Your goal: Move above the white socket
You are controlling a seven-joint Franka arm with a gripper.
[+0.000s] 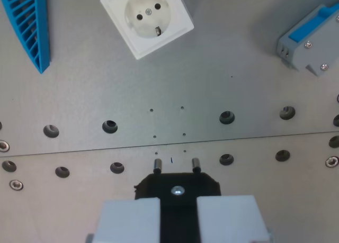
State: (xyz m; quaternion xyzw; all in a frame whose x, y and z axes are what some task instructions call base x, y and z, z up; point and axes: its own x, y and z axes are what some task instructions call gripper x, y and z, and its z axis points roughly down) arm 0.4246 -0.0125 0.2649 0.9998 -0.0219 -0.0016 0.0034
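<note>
Item: square white plastic wall socket [147,19], round recessed face with two pin holes, lying rotated on the grey perforated metal work plate [79,89], far side of the scene, slightly left of centre. Item: gripper [178,211], at the near edge, its two pale grey fingers [130,219] clamped on a black two-pin plug [177,186] whose metal pins point toward the far side. Other stock: blue ribbed plastic part [29,26], far left; grey and blue terminal block [310,39], far right. Status: approach step, judged incomplete, the plug being well short of the socket. Next move calls for travel toward the far side and a little left, probably with a wrist turn to match the socket's rotation.
</note>
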